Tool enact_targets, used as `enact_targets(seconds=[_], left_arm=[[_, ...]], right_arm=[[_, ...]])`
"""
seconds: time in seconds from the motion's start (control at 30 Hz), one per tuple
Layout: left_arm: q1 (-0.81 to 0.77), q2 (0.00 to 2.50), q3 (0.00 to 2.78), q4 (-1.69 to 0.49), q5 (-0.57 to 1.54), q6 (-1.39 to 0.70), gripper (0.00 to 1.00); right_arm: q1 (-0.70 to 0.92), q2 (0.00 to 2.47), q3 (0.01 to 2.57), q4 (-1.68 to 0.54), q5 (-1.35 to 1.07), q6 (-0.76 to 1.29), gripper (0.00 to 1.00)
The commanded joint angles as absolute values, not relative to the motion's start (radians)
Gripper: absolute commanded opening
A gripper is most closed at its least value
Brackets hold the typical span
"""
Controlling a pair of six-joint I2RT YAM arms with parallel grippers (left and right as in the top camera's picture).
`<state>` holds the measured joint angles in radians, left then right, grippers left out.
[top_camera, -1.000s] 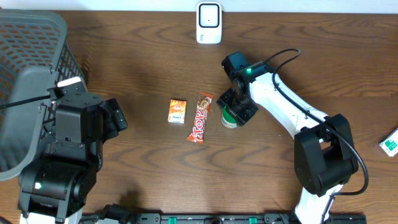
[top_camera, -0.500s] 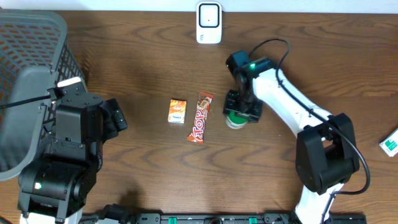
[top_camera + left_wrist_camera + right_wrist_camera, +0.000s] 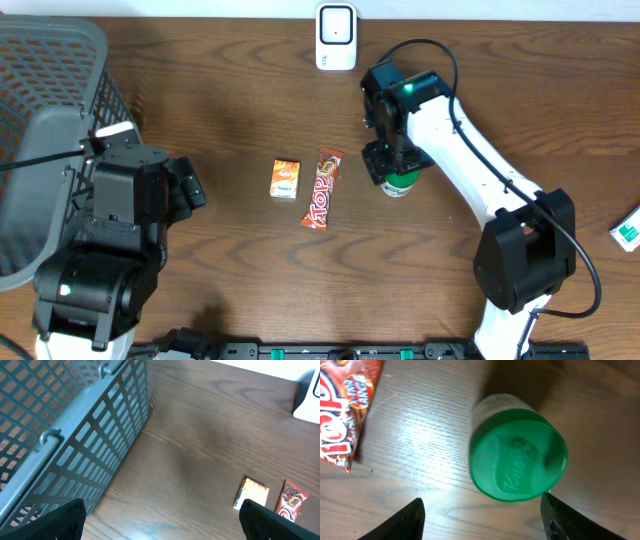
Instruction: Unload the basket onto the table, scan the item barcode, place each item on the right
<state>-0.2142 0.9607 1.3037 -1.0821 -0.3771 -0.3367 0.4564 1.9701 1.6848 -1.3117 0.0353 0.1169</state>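
A small jar with a green lid (image 3: pixel 401 184) stands upright on the table, right of the candy bar. In the right wrist view its lid (image 3: pixel 519 449) faces the camera, just beyond my fingertips. My right gripper (image 3: pixel 390 160) (image 3: pixel 482 520) hangs over it, open. The jar is not gripped. The white scanner (image 3: pixel 336 37) stands at the table's far edge. My left gripper (image 3: pixel 188 188) (image 3: pixel 165 525) is open and empty, far to the left beside the basket.
An orange box (image 3: pixel 285 179) (image 3: pixel 252 494) and a red candy bar (image 3: pixel 322 188) (image 3: pixel 342 420) lie mid-table. A grey mesh basket (image 3: pixel 50 90) (image 3: pixel 65 425) fills the left side. A green-and-white packet (image 3: pixel 627 230) lies at the right edge.
My right gripper carried the green-lidded jar a little to the right, stood it upright and opened its fingers off it. The left arm has not moved.
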Motion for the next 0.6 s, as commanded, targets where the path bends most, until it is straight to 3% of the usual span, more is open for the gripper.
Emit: enact_targets(seconds=[0.0,0.1,0.3,0.43,0.57], left_arm=[[-0.215,0.973,1.313,-1.092,-0.393,-0.339,0.98],[-0.215,0.977,1.313,-1.095,-0.393,-0.339,0.98],[-0.215,0.980,1.313,-1.095,-0.393,-0.339,0.98],[-0.215,0.981,1.313,-1.095,-0.393,-0.342,0.98],[-0.215,0.980,1.313,-1.098,-0.393,-0.354,0.98]], right_arm=[[0.479,1.966,1.697,-1.308,0.059,0.035,0.72],[0.485,1.966,1.698,-1.302,0.065,0.066,0.81],[0.487,1.965,1.758,-1.398,0.054,0.336,0.99],[0.466,1.965,1.799,-1.478,-0.008,0.717,0.99],[0.431,1.966,1.769,-1.456,-0.110,0.966,0.99]])
